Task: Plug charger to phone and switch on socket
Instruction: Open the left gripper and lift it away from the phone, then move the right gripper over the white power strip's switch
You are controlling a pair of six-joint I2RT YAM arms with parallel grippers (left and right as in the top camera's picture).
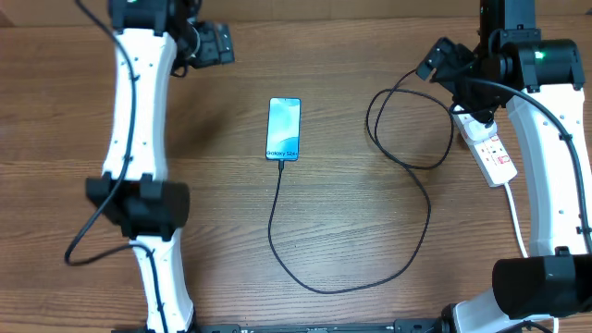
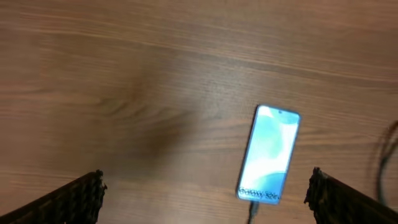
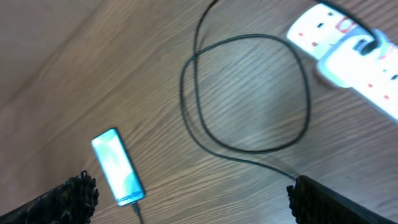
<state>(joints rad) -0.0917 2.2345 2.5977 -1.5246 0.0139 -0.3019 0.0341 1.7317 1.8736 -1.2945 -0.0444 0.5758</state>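
Fingers (image 2: 84, 198) on our left gripper (image 1: 218, 43) are spread wide w/ nothing between them, and the right gripper (image 1: 433, 61) is gaping too, also empty. Phone (image 1: 284, 129) lies flat in the middle of the table (image 1: 351, 55), screen up, well apart from both. Charger (image 1: 271, 222) tip meets the phone's short edge by the Galaxy text, then the cable loops round to the socket (image 1: 490, 153) on our right, just beside the right gripper. We can't tell the switch position tbh.

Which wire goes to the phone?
The thin black cable, ending at the phone. The thick white cord only runs from the power strip.
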